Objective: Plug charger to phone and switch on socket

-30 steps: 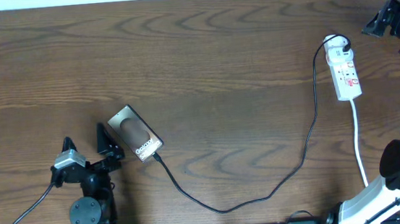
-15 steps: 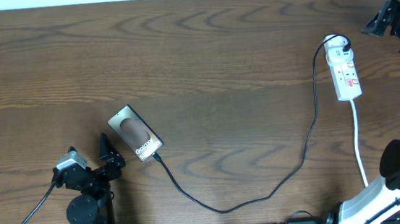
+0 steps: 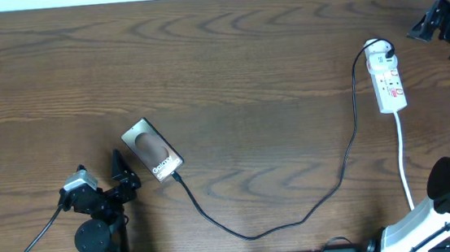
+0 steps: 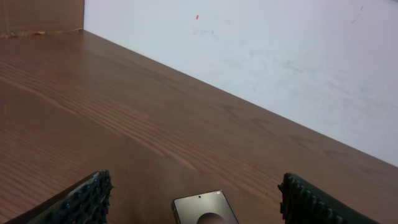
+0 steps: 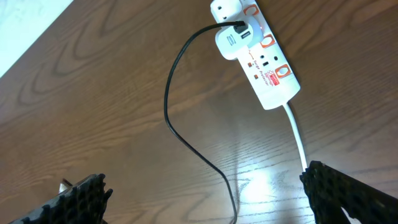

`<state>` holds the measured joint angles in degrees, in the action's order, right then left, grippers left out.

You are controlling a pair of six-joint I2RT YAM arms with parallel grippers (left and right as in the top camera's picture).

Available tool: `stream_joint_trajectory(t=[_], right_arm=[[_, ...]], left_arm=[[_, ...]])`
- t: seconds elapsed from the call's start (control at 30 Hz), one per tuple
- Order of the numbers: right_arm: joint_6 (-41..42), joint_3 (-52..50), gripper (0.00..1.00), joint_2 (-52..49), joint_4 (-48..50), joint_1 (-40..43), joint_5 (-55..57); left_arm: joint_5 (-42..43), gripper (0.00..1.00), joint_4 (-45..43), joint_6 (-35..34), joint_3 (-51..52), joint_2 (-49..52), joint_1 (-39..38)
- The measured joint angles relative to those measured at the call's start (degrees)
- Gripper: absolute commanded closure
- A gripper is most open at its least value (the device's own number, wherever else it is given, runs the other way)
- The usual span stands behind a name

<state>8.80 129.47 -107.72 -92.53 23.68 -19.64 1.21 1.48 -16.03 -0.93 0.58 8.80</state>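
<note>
Brown wood-grain table (image 3: 245,75) carries everything. In the last second the left gripper (image 4: 196,182) has drawn back toward the near edge and away from the phone (image 3: 152,150), then settled; over the latest half second nothing moves. Its jaws stand wide and hold nothing, and in the left wrist view the top of the phone peeks up between them, clear of both fingers.

The phone lies at the near left, angled. The charger (image 3: 251,235) meets its near right end, loops along the near edge and climbs to the far right, where it runs into a white adapter (image 5: 233,38) seated in the middle of the socket (image 3: 389,81). Judging from how the tip sits against the phone, the plugging step looks done and the retreat reads as a release, though the overhead view is too coarse to confirm the tip is fully home.

That leaves the switch. The right gripper (image 5: 205,180) hangs to the far right of the socket, jaws spread wide and empty, looking down on the strip. Whether any red switch is already on cannot be told.

No containers are in view; only the socket's outlets hold anything, and the middle one is filled.
</note>
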Motion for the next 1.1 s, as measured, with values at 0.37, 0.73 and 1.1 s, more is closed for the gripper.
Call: stream_joint_trajectory(t=[0.37, 0.73, 1.1], right_arm=[[0.0, 0.0, 0.01, 0.0, 0.0, 0.0, 0.0], [0.0, 0.0, 0.01, 0.0, 0.0, 0.0, 0.0], [1.1, -1.9, 0.01, 0.6, 8.9, -1.5, 3.5]], left_arm=[[0.0, 0.16, 0.0, 0.0, 0.0, 0.0, 0.0], [0.0, 0.16, 0.0, 0.0, 0.0, 0.0, 0.0], [0.0, 0.16, 0.0, 0.0, 0.0, 0.0, 0.0]])
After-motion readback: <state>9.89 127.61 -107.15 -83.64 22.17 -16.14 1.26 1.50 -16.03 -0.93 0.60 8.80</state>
